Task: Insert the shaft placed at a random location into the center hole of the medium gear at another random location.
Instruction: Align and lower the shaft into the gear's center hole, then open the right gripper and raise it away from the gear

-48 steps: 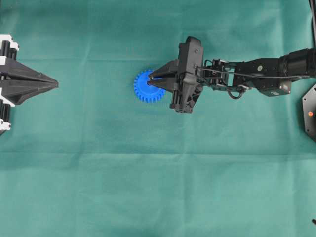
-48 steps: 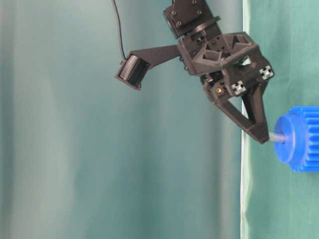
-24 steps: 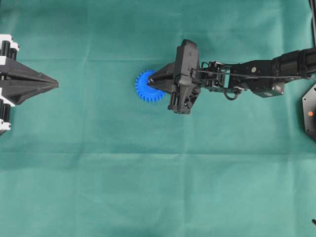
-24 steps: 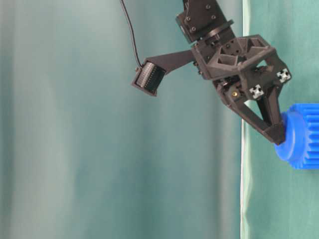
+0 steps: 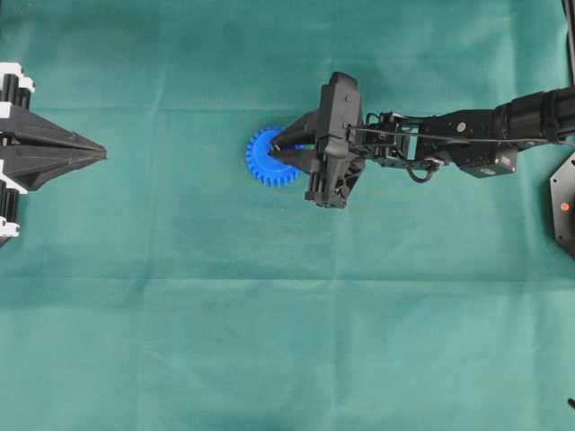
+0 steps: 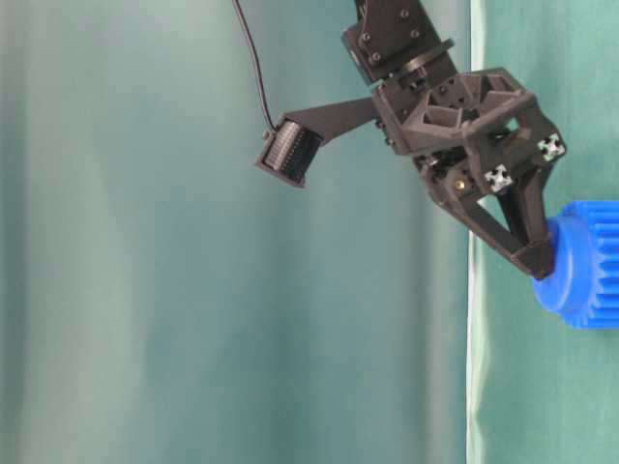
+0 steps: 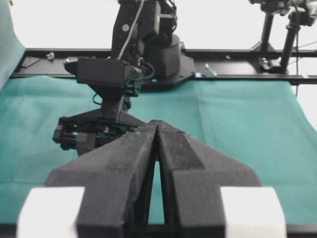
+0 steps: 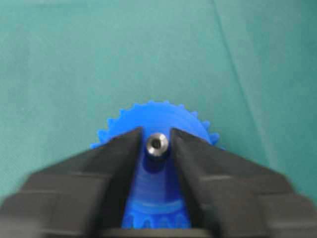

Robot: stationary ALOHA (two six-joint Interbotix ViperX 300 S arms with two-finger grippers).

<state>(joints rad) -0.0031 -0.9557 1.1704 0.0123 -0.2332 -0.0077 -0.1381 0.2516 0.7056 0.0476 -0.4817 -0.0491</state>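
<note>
Right tool (image 8: 157,144): parted narrowly beside silver-grey metal shaft (image 8: 156,145) | shaft: seated in bright blue plastic toothed gear (image 5: 267,159) | left tool (image 7: 157,130): closed, empty

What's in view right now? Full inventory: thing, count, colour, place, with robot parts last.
medium gear: 1, bright blue, flat on the cloth left of centre in the overhead view, partly under the right gripper.
shaft: 1, silver-grey, standing in the gear's hub, only its end showing between the right fingertips.
center hole: not visible, filled by the shaft.
table cloth: 1, green, covering the whole work surface.
right gripper: 1, black, over the gear hub, fingertips either side of the shaft with a small gap on each side.
left gripper: 1, black, parked at the left edge of the overhead view, fingers together, holding nothing.
</note>
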